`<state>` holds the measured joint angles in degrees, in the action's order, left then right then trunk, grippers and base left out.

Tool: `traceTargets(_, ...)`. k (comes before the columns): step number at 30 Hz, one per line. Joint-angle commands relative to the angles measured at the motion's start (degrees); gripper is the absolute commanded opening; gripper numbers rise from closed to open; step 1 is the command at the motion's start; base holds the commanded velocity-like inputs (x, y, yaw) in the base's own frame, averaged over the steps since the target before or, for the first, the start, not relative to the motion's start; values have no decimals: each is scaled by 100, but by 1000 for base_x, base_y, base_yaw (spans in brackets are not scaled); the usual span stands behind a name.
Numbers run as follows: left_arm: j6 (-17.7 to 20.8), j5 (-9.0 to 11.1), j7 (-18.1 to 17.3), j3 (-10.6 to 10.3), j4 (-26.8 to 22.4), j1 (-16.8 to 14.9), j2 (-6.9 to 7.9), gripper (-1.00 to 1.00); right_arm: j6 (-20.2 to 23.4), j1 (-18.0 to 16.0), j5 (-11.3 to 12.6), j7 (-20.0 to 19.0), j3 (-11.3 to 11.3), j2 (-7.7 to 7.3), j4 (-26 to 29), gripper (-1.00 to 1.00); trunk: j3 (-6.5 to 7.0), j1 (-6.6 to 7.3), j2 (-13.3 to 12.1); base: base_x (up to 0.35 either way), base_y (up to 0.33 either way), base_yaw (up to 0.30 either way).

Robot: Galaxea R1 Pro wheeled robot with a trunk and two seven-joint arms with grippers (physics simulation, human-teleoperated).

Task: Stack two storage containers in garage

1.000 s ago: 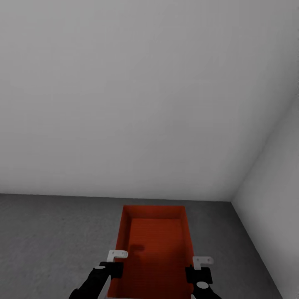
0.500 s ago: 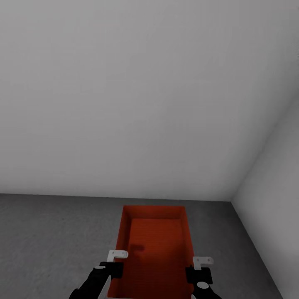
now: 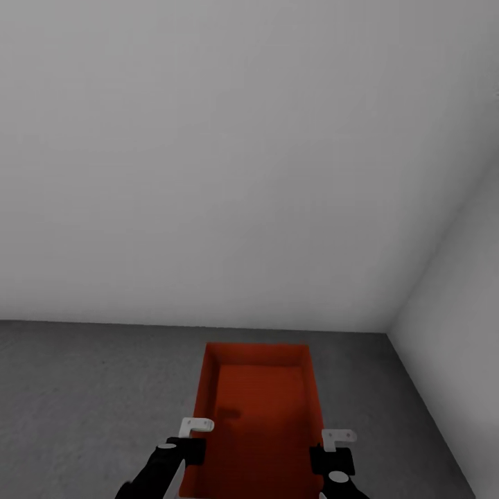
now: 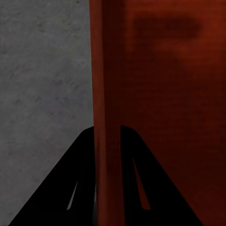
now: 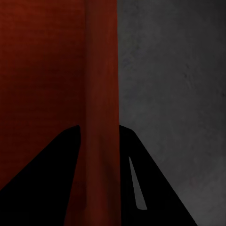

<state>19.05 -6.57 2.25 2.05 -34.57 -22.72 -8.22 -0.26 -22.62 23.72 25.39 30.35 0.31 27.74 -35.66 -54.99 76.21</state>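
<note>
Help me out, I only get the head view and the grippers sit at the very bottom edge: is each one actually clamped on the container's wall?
Observer: Left wrist view: the left gripper has one finger on each side of the storage container wall.
Operator: And the right one?
Observer: Same: the right gripper straddles the opposite long wall, fingers against it.
Operator: What lies outside those walls?
Observer: Mottled grey concrete floor beside the wall; whether the container touches it, I cannot tell.
</note>
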Motion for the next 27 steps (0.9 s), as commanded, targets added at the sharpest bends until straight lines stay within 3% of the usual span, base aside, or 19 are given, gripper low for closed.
traceTargets(1,26,-134,30,-73,-15,5,-4,-100,4,-14,177,-6,24,-4,47,-100,-33,-22,45,0,0,0)
traceTargets(27,27,-134,30,-78,-15,5,-4,-100,8,-14,177,-8,23,-5,47,-100,-737,-593,1088,0,0,0)
